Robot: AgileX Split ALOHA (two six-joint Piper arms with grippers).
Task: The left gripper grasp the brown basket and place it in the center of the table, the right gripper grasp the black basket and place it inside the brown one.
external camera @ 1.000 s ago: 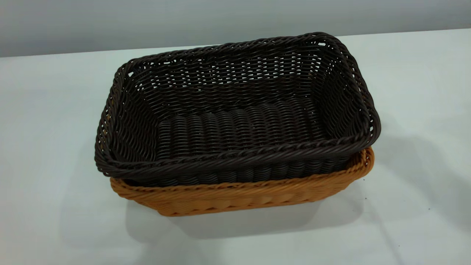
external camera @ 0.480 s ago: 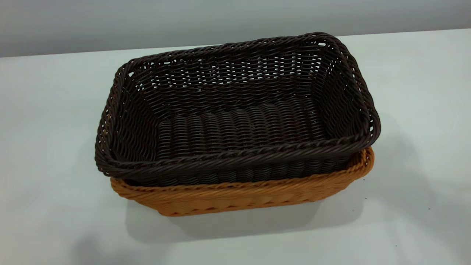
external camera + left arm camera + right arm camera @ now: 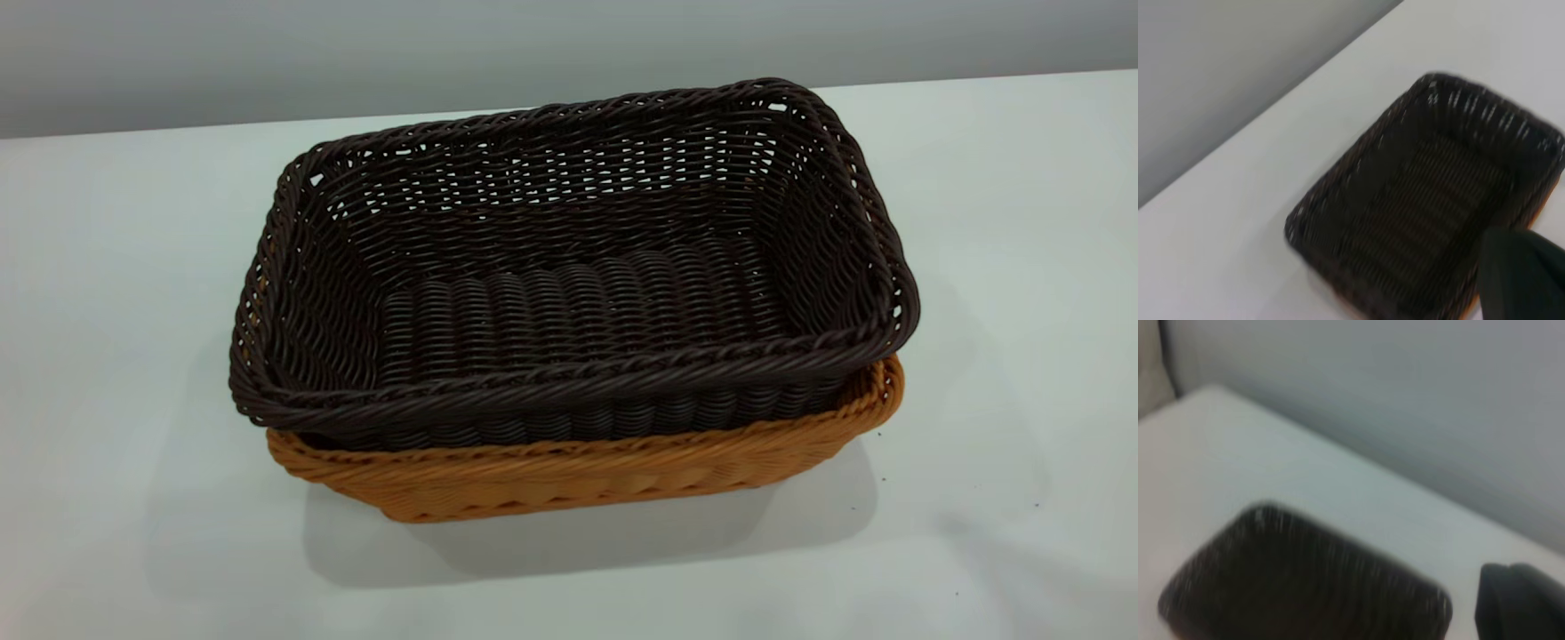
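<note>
The black basket [image 3: 569, 267] sits nested inside the brown basket [image 3: 578, 476] in the middle of the white table [image 3: 116, 267]. The black rim stands a little above the brown rim and overhangs it at the left. Neither gripper shows in the exterior view. In the left wrist view the black basket [image 3: 1425, 200] lies below and apart from a dark part of my left gripper [image 3: 1521, 280]. In the right wrist view the black basket [image 3: 1298, 580] lies beside a dark part of my right gripper [image 3: 1521, 603], not touching it.
A grey wall [image 3: 356, 53] runs behind the table's far edge. Bare tabletop surrounds the baskets on every side.
The baskets have not moved. The arm shadows on the table at the right and front have thinned and drifted outward.
</note>
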